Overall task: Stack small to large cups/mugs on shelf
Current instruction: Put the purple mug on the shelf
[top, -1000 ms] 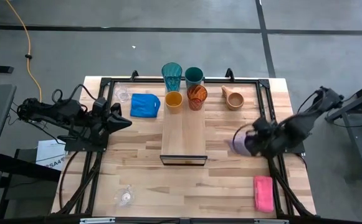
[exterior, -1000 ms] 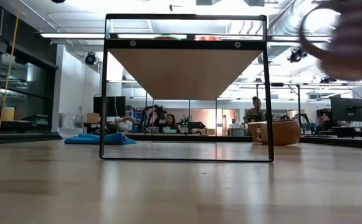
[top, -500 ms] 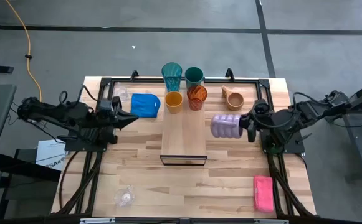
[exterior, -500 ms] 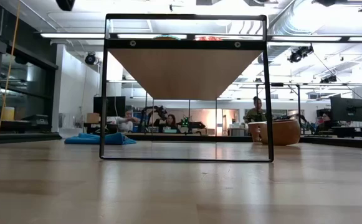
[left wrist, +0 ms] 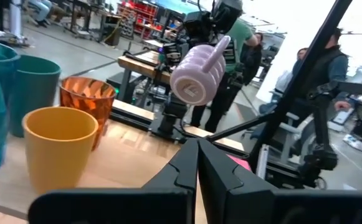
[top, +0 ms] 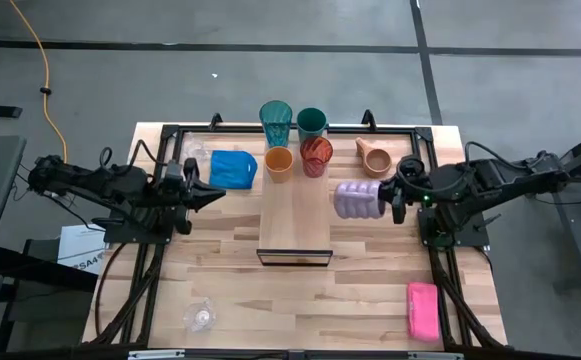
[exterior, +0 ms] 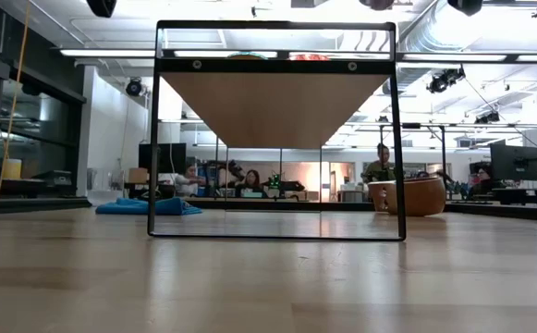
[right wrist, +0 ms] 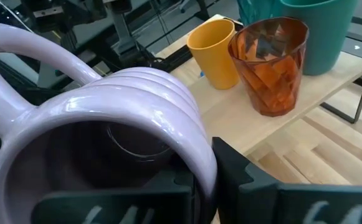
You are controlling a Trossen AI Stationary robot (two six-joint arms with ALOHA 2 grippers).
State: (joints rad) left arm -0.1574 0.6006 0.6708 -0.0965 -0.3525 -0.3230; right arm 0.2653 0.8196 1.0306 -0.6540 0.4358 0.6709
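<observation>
From above, the right pincer (top: 398, 198) pinches the lavender mug (top: 359, 200) on its side, aloft just right of the shelf (top: 295, 215). Left wrist: the left pincer (left wrist: 197, 163), pressed together, waits. Right wrist: rim gripped, so it should turn upright before lowering beside the orange cup (right wrist: 213, 52).

Table: slatted light-wood tabletop (top: 300, 290) with black frame rails.
Centre: long light-wood shelf (top: 295, 215) on a thin black frame.
On shelf, far end: teal tumbler (top: 276, 122), dark green cup (top: 311, 122), yellow-orange cup (top: 279, 160), orange-red faceted cup (top: 316, 155).
Far left: blue cloth (top: 232, 168), clear glass (top: 194, 152).
Far right: tan mug (top: 374, 157).
Near left: second clear glass (top: 200, 316).
Near right: pink sponge (top: 422, 310).
</observation>
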